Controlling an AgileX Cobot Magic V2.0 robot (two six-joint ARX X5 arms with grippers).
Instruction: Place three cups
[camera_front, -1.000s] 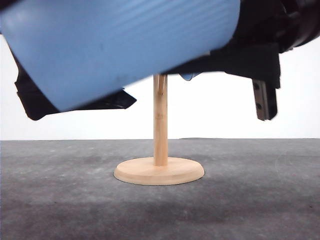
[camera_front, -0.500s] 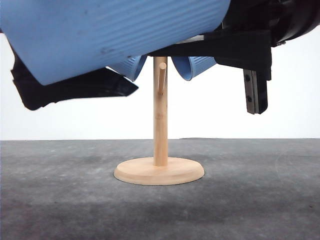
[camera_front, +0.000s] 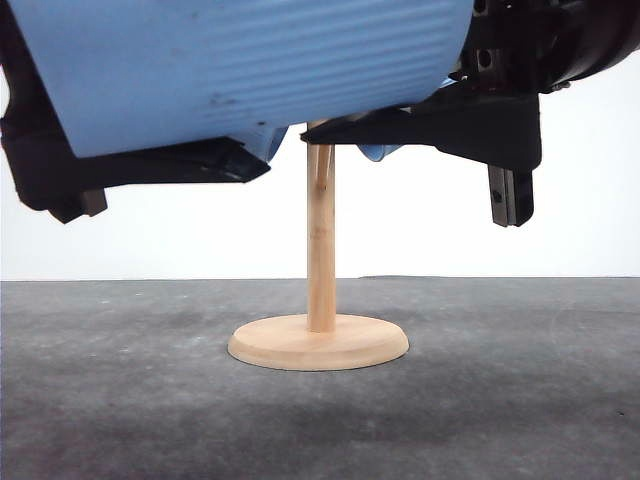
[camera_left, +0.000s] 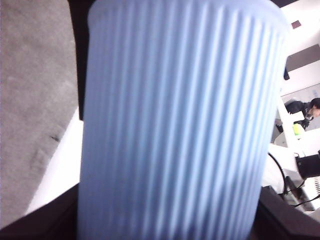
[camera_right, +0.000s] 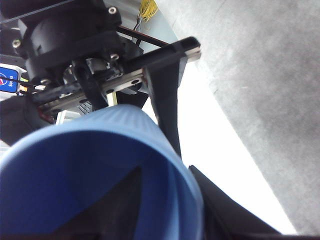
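One ribbed light-blue cup (camera_front: 250, 70) fills the upper left and centre of the front view, lying sideways. The left gripper (camera_left: 170, 230) is clamped on it; the right gripper (camera_right: 150, 220) also holds it. Behind, at centre, stands a wooden stand (camera_front: 320, 300) on the grey table (camera_front: 120, 400).

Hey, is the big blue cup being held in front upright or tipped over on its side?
Tipped: the cup lies nearly horizontal in the front view, its ribs running sideways, in front of the wooden stand's upper part.
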